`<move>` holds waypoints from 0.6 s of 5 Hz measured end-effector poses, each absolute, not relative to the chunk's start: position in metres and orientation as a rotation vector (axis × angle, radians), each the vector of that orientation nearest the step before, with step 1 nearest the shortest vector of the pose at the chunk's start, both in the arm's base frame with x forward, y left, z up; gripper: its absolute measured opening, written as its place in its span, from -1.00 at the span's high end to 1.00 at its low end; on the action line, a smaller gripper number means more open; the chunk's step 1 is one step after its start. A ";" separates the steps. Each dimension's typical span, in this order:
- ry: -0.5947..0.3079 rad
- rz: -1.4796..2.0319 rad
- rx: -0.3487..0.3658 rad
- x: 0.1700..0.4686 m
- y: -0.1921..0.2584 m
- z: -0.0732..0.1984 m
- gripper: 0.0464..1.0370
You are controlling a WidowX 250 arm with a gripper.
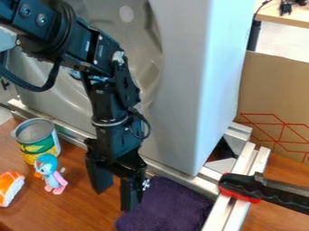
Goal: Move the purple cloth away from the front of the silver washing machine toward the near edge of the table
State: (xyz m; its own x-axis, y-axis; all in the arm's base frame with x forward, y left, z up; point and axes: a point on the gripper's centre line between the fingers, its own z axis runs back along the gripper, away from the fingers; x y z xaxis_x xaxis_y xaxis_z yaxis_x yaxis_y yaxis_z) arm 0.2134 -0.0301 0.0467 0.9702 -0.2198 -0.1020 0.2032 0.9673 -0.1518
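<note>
The black gripper (114, 191) hangs over the wooden table, its two fingers spread apart with nothing between them. Just right of it, partly behind its right finger, lies a dark purple cloth (172, 210). To its left stands a small blue and pink bird-like figure (50, 174). Behind the figure is an opened tin can (37, 143) with a green and yellow label. At the left edge lies an orange and white sushi-like toy (8, 188).
A large grey metal housing (193, 90) rises behind the gripper, with metal rails (170, 176) along its foot. A black and red clamp (253, 188) sits on the right rail. Cardboard (274, 99) stands at the right.
</note>
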 end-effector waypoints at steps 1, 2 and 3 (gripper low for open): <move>0.136 -0.212 -0.141 0.211 -0.030 0.042 -0.93; 0.071 -0.308 -0.109 0.220 -0.057 0.033 -0.93; -0.038 -0.340 -0.064 0.232 -0.071 0.029 -0.93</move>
State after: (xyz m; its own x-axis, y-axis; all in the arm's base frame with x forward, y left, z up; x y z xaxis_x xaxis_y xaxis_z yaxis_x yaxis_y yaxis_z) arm 0.2318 -0.0706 0.0285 0.9421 -0.3319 0.0482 0.3343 0.9408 -0.0567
